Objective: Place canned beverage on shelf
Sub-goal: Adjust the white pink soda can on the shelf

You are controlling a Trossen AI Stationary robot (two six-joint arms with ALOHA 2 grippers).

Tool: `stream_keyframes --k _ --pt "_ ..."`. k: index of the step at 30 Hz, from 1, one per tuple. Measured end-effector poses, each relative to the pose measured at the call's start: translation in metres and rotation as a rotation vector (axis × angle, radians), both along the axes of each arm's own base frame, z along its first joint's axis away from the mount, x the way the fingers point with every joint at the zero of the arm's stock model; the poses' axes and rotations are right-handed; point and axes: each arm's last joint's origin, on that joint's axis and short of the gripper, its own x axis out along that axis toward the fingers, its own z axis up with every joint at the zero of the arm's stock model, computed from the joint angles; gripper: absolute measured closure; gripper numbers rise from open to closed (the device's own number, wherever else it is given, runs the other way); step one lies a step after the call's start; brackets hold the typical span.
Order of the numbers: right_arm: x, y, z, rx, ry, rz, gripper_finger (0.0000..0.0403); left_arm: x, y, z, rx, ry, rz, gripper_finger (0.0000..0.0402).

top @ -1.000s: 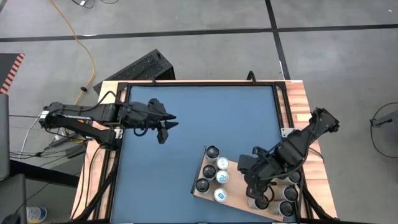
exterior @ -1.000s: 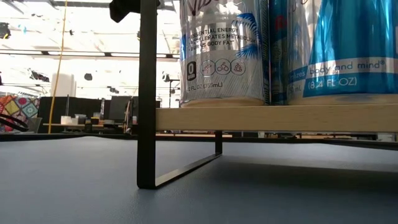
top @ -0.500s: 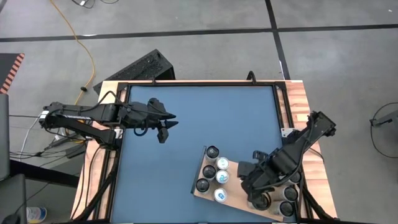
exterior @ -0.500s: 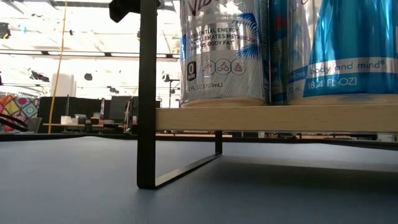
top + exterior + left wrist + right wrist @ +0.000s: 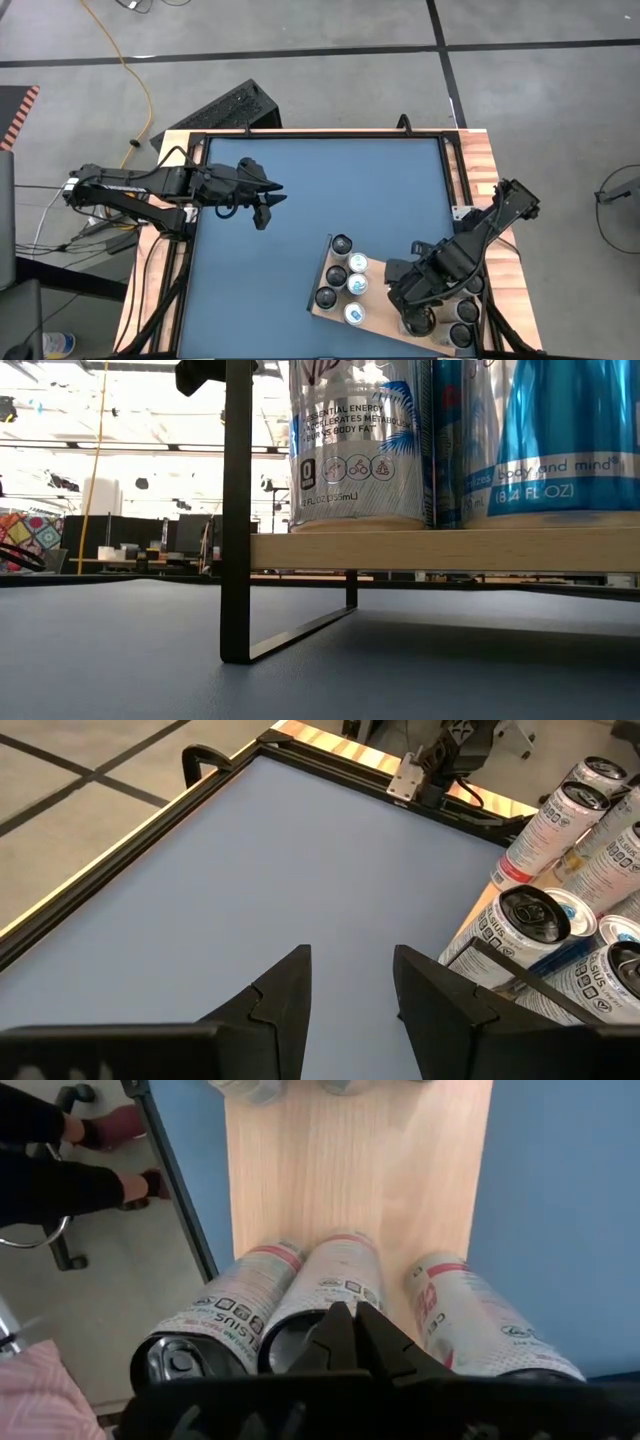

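The shelf (image 5: 380,305) is a light-brown board on black legs (image 5: 236,510), near the table's front right. Several cans (image 5: 350,280) stand on its left part. More cans (image 5: 462,312) stand at its right end, three of them (image 5: 335,1275) below my right gripper (image 5: 352,1328). That gripper is shut and points down, its tips just over the middle can's top (image 5: 290,1335). My left gripper (image 5: 352,985) hangs over the table's left part (image 5: 266,206), its fingers a little apart with nothing between them. My right gripper's shut tips sit right at the top rim of the middle can (image 5: 300,1330), coming from above. My own fingers hide the spot, so I cannot tell whether they touch it. The can stands upright on the shelf.
A black frame (image 5: 320,136) runs round the blue tabletop (image 5: 300,180), with wooden strips (image 5: 480,170) outside it. The table's far and middle parts lie bare. Beyond the near edge, a person's legs and feet (image 5: 70,1150) and a chair's castor (image 5: 75,1095) show.
My right gripper has tipped to point more steeply down over the cans at the shelf's right end, staying shut. The cans and the shelf have not moved.
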Motion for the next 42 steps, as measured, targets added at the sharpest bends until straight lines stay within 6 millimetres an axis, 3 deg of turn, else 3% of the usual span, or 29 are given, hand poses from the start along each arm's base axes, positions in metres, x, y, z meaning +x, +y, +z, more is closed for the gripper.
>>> stream_keyframes --k 19,27,42 --pt "0.016 -0.001 -0.002 0.036 -0.079 0.006 0.0403 0.000 0.000 0.000 0.008 0.003 -0.004 0.0274" --pt "0.012 0.008 -0.010 0.024 -0.007 0.040 0.0403 0.000 0.000 0.000 0.021 0.007 -0.009 0.0274" --pt "0.005 0.005 -0.010 -0.009 0.058 -0.029 0.0403 0.000 0.000 0.000 0.028 0.010 -0.013 0.0274"
